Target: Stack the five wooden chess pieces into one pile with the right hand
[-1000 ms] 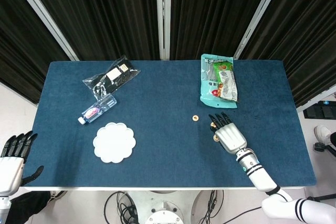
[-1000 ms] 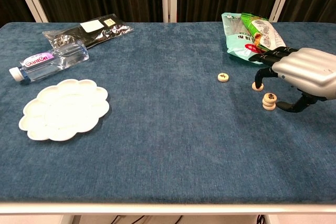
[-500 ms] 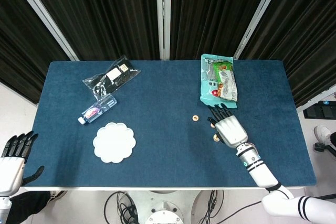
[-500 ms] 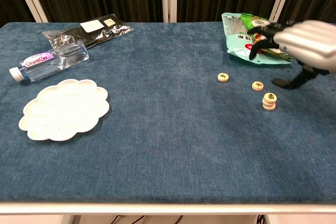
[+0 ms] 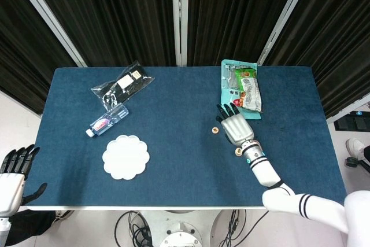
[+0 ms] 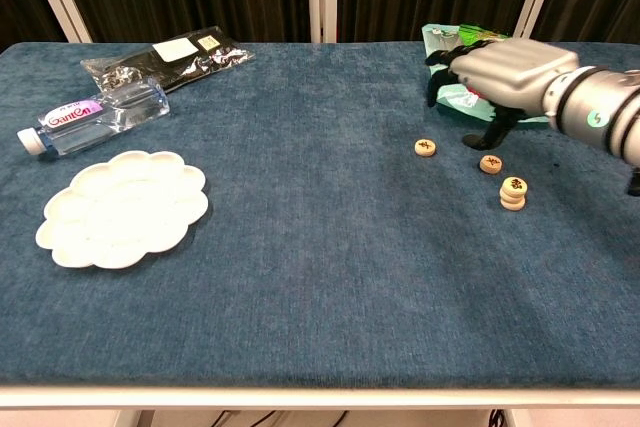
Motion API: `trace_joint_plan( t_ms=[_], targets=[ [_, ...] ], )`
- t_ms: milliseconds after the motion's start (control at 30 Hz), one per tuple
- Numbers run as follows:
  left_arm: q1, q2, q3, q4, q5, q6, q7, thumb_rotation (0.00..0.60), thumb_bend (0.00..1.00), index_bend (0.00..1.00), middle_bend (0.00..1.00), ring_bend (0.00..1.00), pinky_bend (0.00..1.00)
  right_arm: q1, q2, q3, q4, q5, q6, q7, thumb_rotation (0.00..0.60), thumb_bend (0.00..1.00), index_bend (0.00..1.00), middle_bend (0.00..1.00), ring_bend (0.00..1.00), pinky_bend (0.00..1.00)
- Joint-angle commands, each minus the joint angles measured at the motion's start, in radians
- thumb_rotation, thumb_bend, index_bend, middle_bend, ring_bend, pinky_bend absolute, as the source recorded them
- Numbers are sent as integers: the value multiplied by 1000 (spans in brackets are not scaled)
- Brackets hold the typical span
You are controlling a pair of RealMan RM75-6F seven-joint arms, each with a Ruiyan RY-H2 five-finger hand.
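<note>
Left hand (image 5: 13, 172): off the table's near-left corner, fingers spread, empty, unchanged. White flower-shaped plate (image 6: 122, 207), water bottle (image 6: 92, 114), black packet (image 6: 165, 55): unmoved. Loose chess pieces (image 6: 426, 147) and (image 6: 490, 163); short pile (image 6: 513, 193) just beside. Right hand (image 6: 492, 69): fingers spread, empty, shifted left above them. Snack bags (image 5: 240, 88) behind.

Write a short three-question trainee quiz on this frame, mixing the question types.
1. True or false: the right hand holds a round wooden chess piece.
2. How many wooden pieces lie singly on the blue table, apart from the small pile?
3. The white flower-shaped plate sits nearest: A) the clear plastic water bottle, B) the green snack bags, C) the pile.

Key: 1 false, it hovers empty; 2 two; 3 A.
</note>
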Motion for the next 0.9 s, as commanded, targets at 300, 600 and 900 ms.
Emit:
trace_joint_plan(
  t_ms=[300, 600, 900],
  targets=[
    [0, 6, -3, 1, -9, -3, -16, 600, 235, 52, 0, 0, 0, 64, -95, -8, 105, 69, -14, -53, 600, 273, 327, 0, 0, 0],
    [2, 8, -4, 3, -10, 0, -24, 600, 235, 51, 0, 0, 0, 78, -127, -23, 151, 84, -16, -39, 600, 280, 344, 0, 0, 0],
    [2, 8, -4, 4, -10, 1, -27, 600, 235, 51, 0, 0, 0, 83, -147, -39, 178, 83, -13, -31, 600, 290, 408, 0, 0, 0]
  ],
)
